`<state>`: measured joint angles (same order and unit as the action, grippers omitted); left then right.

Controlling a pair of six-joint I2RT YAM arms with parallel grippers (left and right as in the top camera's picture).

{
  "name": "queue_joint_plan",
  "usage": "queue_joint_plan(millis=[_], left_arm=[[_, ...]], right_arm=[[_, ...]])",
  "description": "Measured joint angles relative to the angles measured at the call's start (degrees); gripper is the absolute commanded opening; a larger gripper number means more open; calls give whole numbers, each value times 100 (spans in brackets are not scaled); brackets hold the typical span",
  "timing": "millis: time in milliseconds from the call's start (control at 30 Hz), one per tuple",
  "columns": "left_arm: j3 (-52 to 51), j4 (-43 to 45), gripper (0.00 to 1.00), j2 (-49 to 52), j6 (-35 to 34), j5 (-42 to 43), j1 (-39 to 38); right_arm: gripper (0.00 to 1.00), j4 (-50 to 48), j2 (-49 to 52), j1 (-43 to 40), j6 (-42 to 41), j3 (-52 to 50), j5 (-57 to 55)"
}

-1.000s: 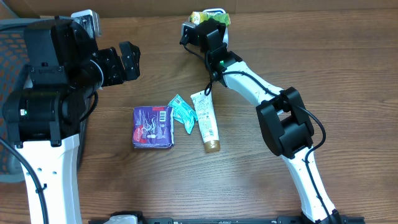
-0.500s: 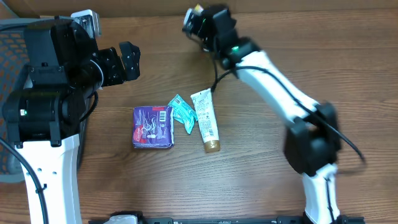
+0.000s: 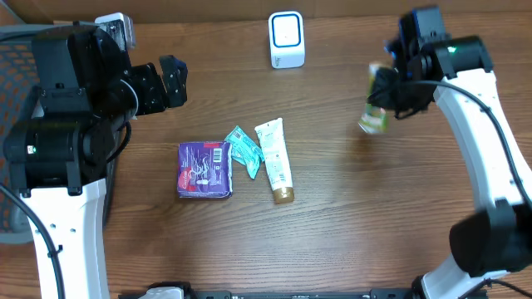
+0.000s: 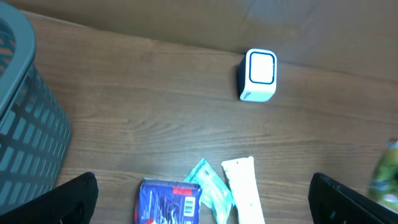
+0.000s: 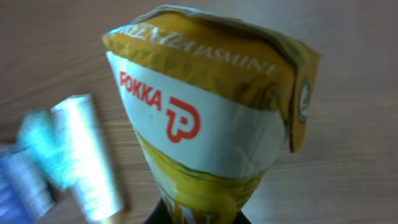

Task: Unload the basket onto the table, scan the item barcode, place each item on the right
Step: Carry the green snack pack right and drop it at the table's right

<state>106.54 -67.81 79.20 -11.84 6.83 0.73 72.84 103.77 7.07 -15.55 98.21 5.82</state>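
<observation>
Your right arm has swung away from the back centre of the counter (image 3: pixel 349 224) and now hangs over its right side. It has taken the carton (image 3: pixel 374 118) along. The right fingers (image 3: pixel 391 83) are clamped tight on the carton's middle, holding it clear of the wood and tilted. The scanner (image 3: pixel 287 39) was hidden behind the arm a second ago. You can now see it plainly: a small white block with rounded corners and a blue-edged face, standing upright at the back.

Your left fingers (image 3: pixel 174 76) have not moved; they stand spread wide, with nothing between them.

The wrist view shows the carton (image 5: pixel 205 124) as glossy printed card, yellow with a white band and red lettering, its folded top creased. A flat purple box (image 3: pixel 204 169), a crinkled teal sachet (image 3: pixel 243 149) and a soft white tube (image 3: pixel 275 160) lie side by side mid-counter, unmoved. A grey slatted basket (image 4: pixel 25 124) stands at the left edge. The counter is wood-grained brown.
</observation>
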Motion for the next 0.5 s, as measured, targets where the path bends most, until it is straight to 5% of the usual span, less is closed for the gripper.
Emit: queue_joint_plan(millis=[233, 367, 400, 500], left_arm=[[0, 11, 100, 0, 0, 0, 0], [0, 9, 100, 0, 0, -2, 0], [0, 9, 100, 0, 0, 0, 0], [0, 9, 100, 0, 0, 0, 0]], right_arm=[[4, -1493, 105, -1368, -629, -1902, -79], [48, -1598, 103, -2017, -732, -2168, -72], [67, -1565, 103, -2074, -708, -2168, -68], [83, -1469, 96, -2131, -590, -2168, -37]])
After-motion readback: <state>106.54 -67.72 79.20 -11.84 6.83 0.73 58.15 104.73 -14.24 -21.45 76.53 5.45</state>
